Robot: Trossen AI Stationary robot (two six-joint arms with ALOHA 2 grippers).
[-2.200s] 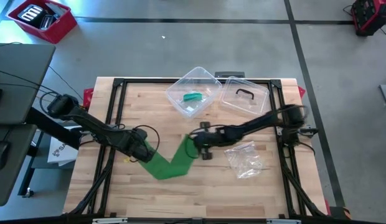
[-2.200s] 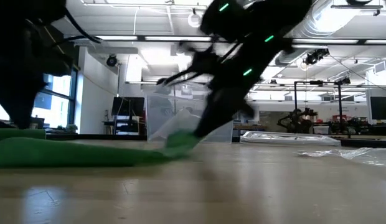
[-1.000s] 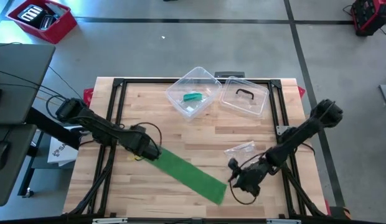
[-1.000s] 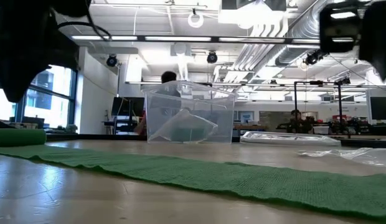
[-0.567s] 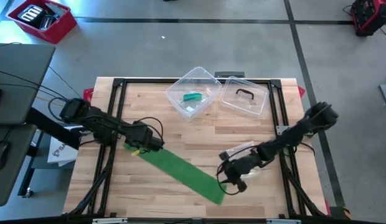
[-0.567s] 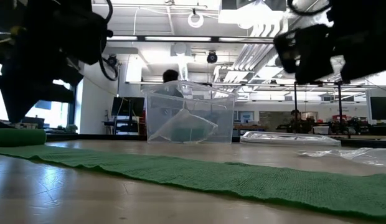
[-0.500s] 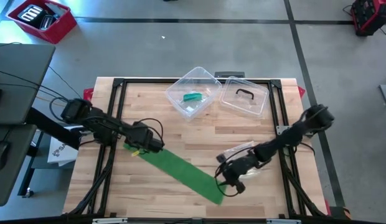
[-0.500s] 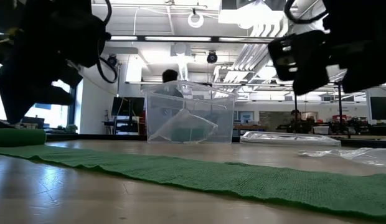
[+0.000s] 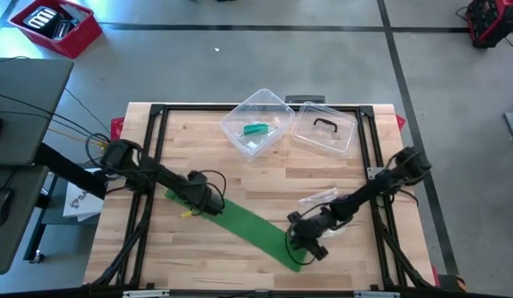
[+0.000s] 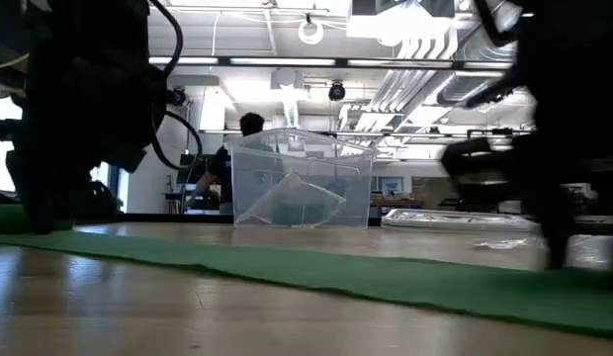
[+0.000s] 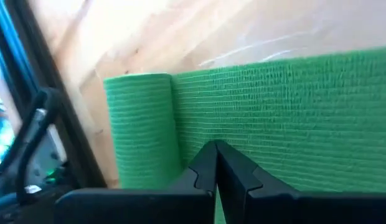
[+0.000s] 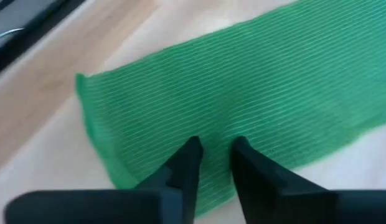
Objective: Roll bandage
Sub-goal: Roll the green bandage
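Observation:
A green bandage (image 9: 248, 228) lies flat and unrolled on the wooden table, slanting from mid-left toward the near right. Its rolled-up end (image 11: 140, 130) rests on the table at the left. My left gripper (image 9: 211, 201) is shut, with its tips (image 11: 216, 163) on the flat strip just beside the roll. My right gripper (image 9: 296, 242) stands over the bandage's free end (image 12: 118, 124), its fingers a narrow gap apart (image 12: 215, 152). My left gripper presses its shut fingertips (image 11: 208, 158) down on the flat strip (image 11: 255, 118) right beside the roll, slanting down from the table's left. The bandage lies flat on the table under them. My right gripper sets both fingertips (image 12: 192, 149) on the flat strip (image 12: 243, 106) a little in from its free end, slanting down from the right. The low view shows the gripper reaching down to the bandage (image 10: 554, 272).
A clear box (image 9: 256, 124) holding a green roll stands at the far middle, with its lid (image 9: 324, 131) beside it. A crumpled plastic bag (image 9: 321, 199) lies near my right arm. A person shows in the room behind the table (image 10: 242, 148).
My right gripper has swung toward the table's near edge and come down onto the bandage's free end. My left gripper has shifted a little toward the table's right, along the strip, and dropped lower. The bandage was bent in a V and now lies straight and flat.

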